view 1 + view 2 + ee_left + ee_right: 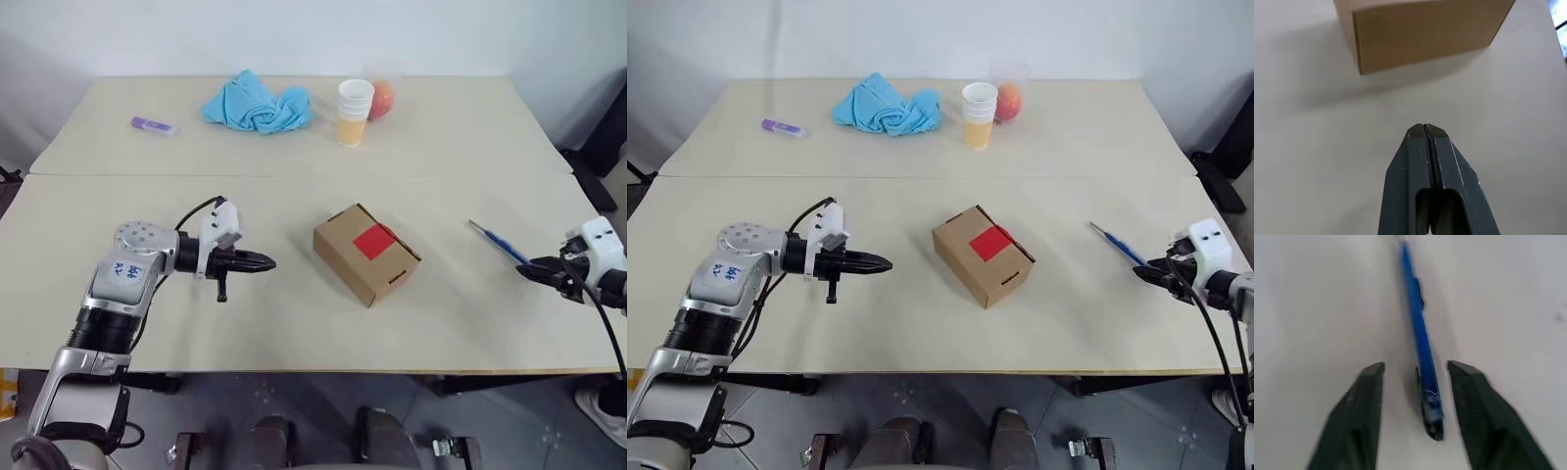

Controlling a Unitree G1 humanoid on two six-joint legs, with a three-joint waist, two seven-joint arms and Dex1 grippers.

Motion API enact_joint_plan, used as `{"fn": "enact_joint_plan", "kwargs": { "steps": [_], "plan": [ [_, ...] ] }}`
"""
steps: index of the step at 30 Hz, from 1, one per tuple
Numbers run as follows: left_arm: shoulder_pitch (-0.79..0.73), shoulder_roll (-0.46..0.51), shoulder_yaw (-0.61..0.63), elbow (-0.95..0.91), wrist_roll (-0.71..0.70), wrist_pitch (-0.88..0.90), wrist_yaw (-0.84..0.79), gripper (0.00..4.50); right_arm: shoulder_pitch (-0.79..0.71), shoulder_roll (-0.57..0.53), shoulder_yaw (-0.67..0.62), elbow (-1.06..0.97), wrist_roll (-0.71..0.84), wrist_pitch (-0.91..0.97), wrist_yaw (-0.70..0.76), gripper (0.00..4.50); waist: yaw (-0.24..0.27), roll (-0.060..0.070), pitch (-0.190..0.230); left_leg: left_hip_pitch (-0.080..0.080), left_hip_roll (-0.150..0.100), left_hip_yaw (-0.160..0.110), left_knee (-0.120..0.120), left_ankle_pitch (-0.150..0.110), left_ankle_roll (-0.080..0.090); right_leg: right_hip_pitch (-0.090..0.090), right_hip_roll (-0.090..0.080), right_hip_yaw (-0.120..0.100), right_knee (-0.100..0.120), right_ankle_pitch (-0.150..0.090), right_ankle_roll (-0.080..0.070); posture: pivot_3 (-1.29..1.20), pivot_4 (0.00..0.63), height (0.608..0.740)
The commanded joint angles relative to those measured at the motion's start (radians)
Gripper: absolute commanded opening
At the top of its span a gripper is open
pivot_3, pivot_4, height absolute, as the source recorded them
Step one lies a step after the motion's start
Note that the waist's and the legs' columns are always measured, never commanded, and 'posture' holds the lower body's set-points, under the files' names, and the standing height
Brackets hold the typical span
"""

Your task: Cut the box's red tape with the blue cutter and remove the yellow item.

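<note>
Right gripper point(1415, 369): fingers spread either side of the blue cutter point(1418, 328), a slim blue pen-shaped knife flat on the table point(294, 323), at 3 o'clock from the box point(365, 254). Left gripper point(1423, 129): fingers pressed together, empty

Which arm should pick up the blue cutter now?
The right. Its end effector is open with the blue cutter's near end lying between the fingers on the table. The left end effector is shut, on the left side of the box.
</note>
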Motion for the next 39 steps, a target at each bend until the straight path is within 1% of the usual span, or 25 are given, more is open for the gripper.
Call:
{"fn": "enact_joint_plan", "kwargs": {
  "steps": [1, 3, 4, 5, 8, 9, 12, 14, 16, 18, 19, 22, 25, 28, 33, 39],
  "plan": [
    [0.031, 0.01, 0.025, -0.089, -0.03, 0.05, 0.038, 0.0, 0.006, -0.05, -0.09, -0.121, 0.113, 0.033, 0.143, 3.4, 0.0, 0.0, 0.0, 0.0, 0.0, 0.0, 0.0, 0.0, 0.0, 0.0, 0.0, 0.0, 0.0, 0.0, 0.0, 0.0, 0.15, 0.74],
    [0.046, 0.005, 0.019, -0.108, -0.027, 0.069, 0.06, 0.0, 0.026, -0.057, -0.088, -0.191, 0.145, 0.074, 0.187, 3.4, 0.0, 0.0, 0.0, 0.001, 0.001, 0.0, 0.0, 0.0, 0.0, 0.0, 0.001, 0.0, 0.0, 0.0, 0.0, 0.0, 0.15, 0.74],
    [0.056, -0.003, 0.01, -0.12, -0.02, 0.088, 0.082, 0.0, 0.037, -0.045, -0.074, -0.246, 0.148, 0.073, 0.187, 3.3, 0.001, 0.0, 0.0, 0.001, 0.002, 0.0, 0.0, 0.0, 0.0, 0.001, 0.001, 0.0, 0.0, 0.0, 0.0, 0.0, 0.15, 0.74],
    [0.066, -0.016, 0.004, -0.129, -0.014, 0.105, 0.11, 0.0, 0.043, -0.026, -0.06, -0.292, 0.142, 0.064, 0.172, 3.06, 0.001, 0.0, 0.0, 0.001, 0.002, 0.0, 0.0, 0.0, 0.0, 0.001, 0.001, 0.0, 0.0, 0.0, 0.0, 0.0, 0.15, 0.74],
    [0.078, -0.059, -0.017, -0.145, -0.004, 0.155, 0.184, 0.0, 0.035, 0.055, -0.008, -0.366, 0.08, -0.01, 0.079, 2.07, 0.002, 0.0, 0.0, 0.002, 0.001, -0.002, 0.0, 0.0, 0.0, 0.001, 0.001, 0.002, 0.0, 0.0, 0.0, 0.0, 0.15, 0.74],
    [0.081, -0.082, -0.027, -0.152, -0.004, 0.173, 0.209, 0.0, 0.02, 0.1, 0.015, -0.373, 0.035, -0.067, 0.019, 1.73, 0.002, 0.0, 0.0, 0.002, 0.001, -0.002, 0.001, 0.0, 0.0, 0.001, 0.001, 0.002, 0.0, 0.0, 0.0, 0.0, 0.15, 0.74],
    [0.08, -0.142, -0.061, -0.163, -0.004, 0.213, 0.263, 0.0, -0.018, 0.2, 0.095, -0.356, -0.096, -0.215, -0.115, 0.66, 0.005, 0.0, 0.0, 0.002, 0.001, -0.002, 0.001, 0.0, 0.0, 0.0, 0.001, 0.003, 0.002, 0.0, 0.0, 0.0, 0.15, 0.74],
    [0.066, -0.182, -0.082, -0.148, 0.008, 0.224, 0.301, 0.0, -0.038, 0.263, 0.143, -0.325, -0.157, -0.291, -0.174, 0.02, 0.005, 0.0, 0.0, 0.002, 0.0, -0.002, 0.001, 0.0, 0.0, -0.001, 0.0, 0.003, 0.002, 0.0, 0.0, 0.0, 0.15, 0.74],
    [0.041, -0.231, -0.095, -0.126, 0.015, 0.231, 0.344, 0.0, -0.053, 0.326, 0.182, -0.302, -0.172, -0.316, -0.191, 0.02, 0.009, 0.0, 0.0, 0.002, 0.0, -0.002, 0.001, 0.0, 0.0, -0.001, 0.0, 0.003, 0.002, 0.0, 0.0, 0.0, 0.15, 0.74],
    [0.019, -0.267, -0.101, -0.111, 0.017, 0.24, 0.373, 0.0, -0.06, 0.37, 0.218, -0.307, -0.169, -0.303, -0.174, 0.02, 0.012, 0.0, 0.0, 0.002, 0.0, -0.002, 0.001, 0.0, 0.0, -0.001, 0.001, 0.003, 0.002, 0.0, 0.0, 0.0, 0.15, 0.74],
    [0.009, -0.283, -0.106, -0.104, 0.02, 0.245, 0.386, 0.0, -0.059, 0.393, 0.24, -0.337, -0.146, -0.268, -0.149, 0.02, 0.012, 0.0, 0.0, 0.002, 0.0, -0.002, 0.001, 0.0, 0.0, -0.001, 0.001, 0.003, 0.002, 0.0, 0.0, 0.0, 0.15, 0.74],
    [-0.008, -0.307, -0.12, -0.093, 0.025, 0.252, 0.407, 0.0, -0.053, 0.433, 0.277, -0.409, -0.11, -0.198, -0.117, 0.02, 0.007, 0.0, 0.0, 0.002, -0.001, -0.002, 0.001, 0.0, 0.0, -0.001, 0.001, 0.003, 0.002, 0.0, 0.0, 0.0, 0.15, 0.74],
    [-0.014, -0.31, -0.138, -0.097, 0.023, 0.273, 0.408, 0.0, -0.036, 0.452, 0.321, -0.499, -0.089, -0.109, -0.097, 0.02, 0.003, 0.0, 0.0, 0.002, -0.001, -0.002, 0.001, 0.0, 0.0, -0.001, 0.001, 0.003, 0.002, 0.0, 0.0, 0.0, 0.15, 0.74],
    [-0.009, -0.286, -0.142, -0.115, 0.009, 0.292, 0.382, 0.0, -0.026, 0.451, 0.346, -0.542, -0.114, -0.021, -0.126, 0.02, 0.001, 0.0, 0.0, 0.002, -0.001, -0.002, 0.001, 0.0, -0.001, -0.001, 0.002, 0.003, 0.002, 0.0, 0.0, 0.0, 0.15, 0.74],
    [0.026, -0.163, -0.137, -0.195, -0.028, 0.335, 0.285, 0.0, 0.025, 0.485, 0.376, -0.658, -0.111, 0.086, -0.179, 0.02, -0.003, 0.0, 0.0, 0.002, 0.0, -0.002, 0.0, 0.0, -0.001, -0.002, 0.002, 0.003, 0.002, 0.0, -0.001, 0.0, 0.15, 0.74],
    [0.029, -0.109, -0.117, -0.215, -0.036, 0.346, 0.276, 0.0, 0.068, 0.511, 0.4, -0.759, -0.108, 0.208, -0.24, 0.02, 0.0, 0.0, 0.0, 0.002, 0.0, -0.002, 0.0, 0.0, -0.001, -0.001, 0.002, 0.004, 0.003, 0.0, -0.001, 0.0, 0.15, 0.74]
  ]
}}
